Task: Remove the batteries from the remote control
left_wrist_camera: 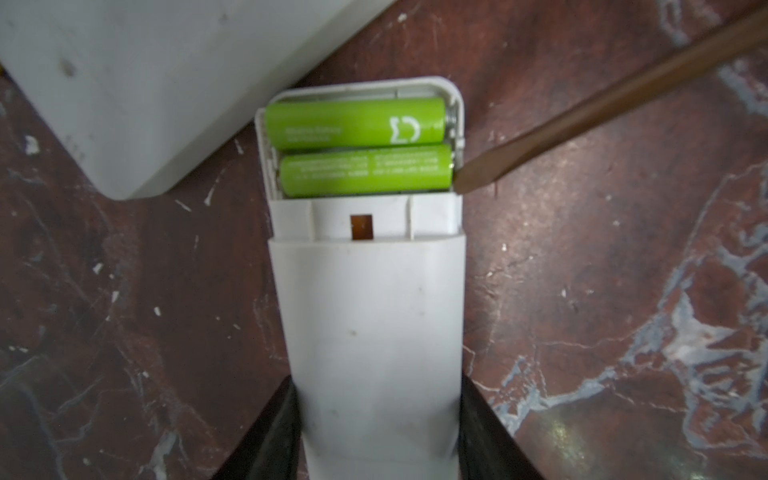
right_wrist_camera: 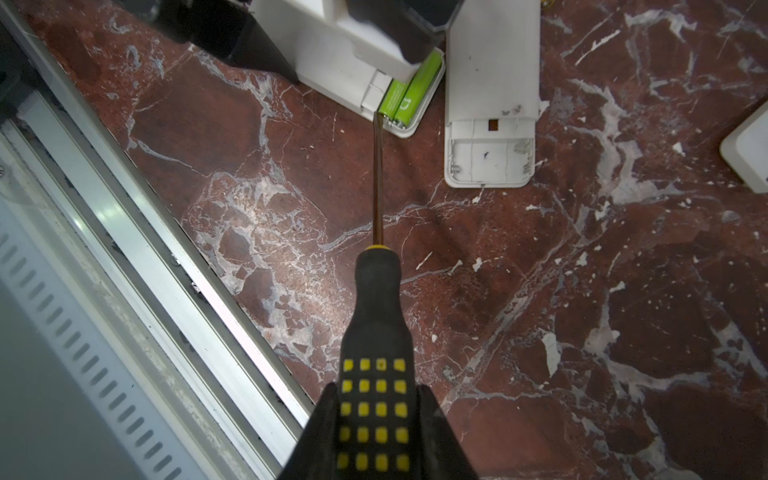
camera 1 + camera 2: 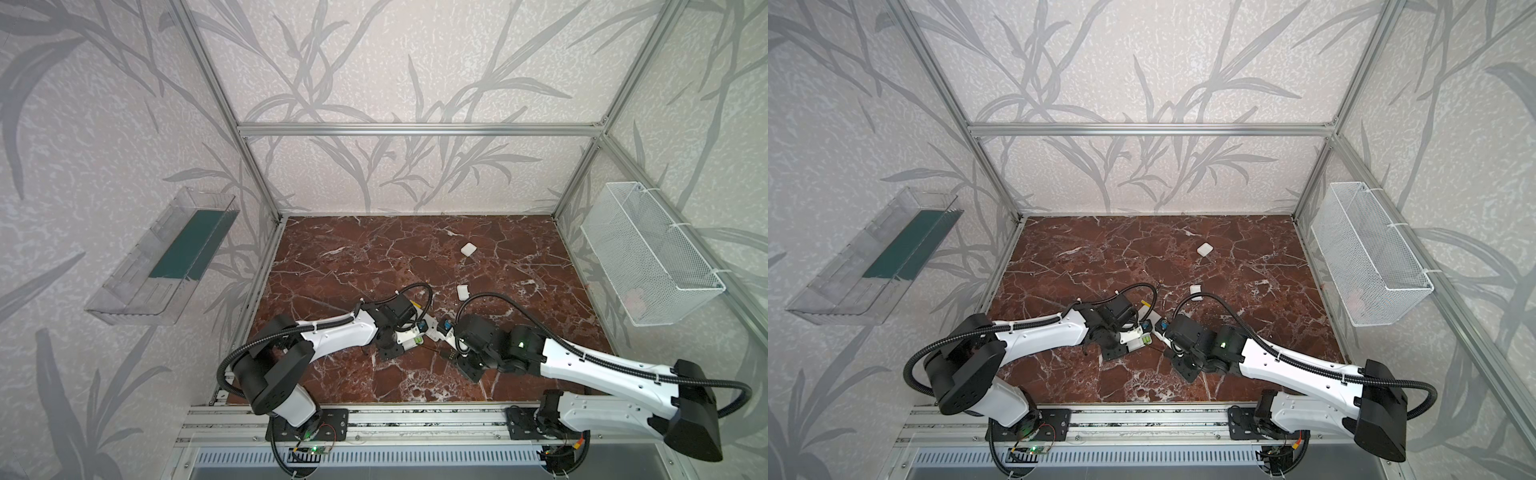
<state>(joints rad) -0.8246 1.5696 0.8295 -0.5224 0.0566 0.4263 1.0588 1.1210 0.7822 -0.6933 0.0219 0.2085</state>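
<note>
In the left wrist view my left gripper (image 1: 376, 382) is shut on the body of a white remote control (image 1: 365, 311), which lies on the marble. Its compartment is uncovered, and two lime-green batteries (image 1: 357, 124) (image 1: 365, 170) sit in it side by side. My right gripper (image 2: 377, 388) is shut on the black-and-yellow handle of a screwdriver (image 2: 376, 316). The screwdriver's flat tip (image 1: 469, 178) rests against the end of the battery nearer the remote's body, at the compartment's edge. In both top views the two grippers (image 3: 417, 332) (image 3: 444, 332) meet near the front middle of the table.
A second white remote (image 2: 490, 104) with an empty compartment lies beside the held one. Two small white covers (image 3: 468, 249) (image 3: 462, 291) lie farther back. A white mesh basket (image 3: 648, 257) hangs at the right and a clear tray (image 3: 162, 257) at the left. An aluminium rail (image 2: 124, 208) runs along the front edge.
</note>
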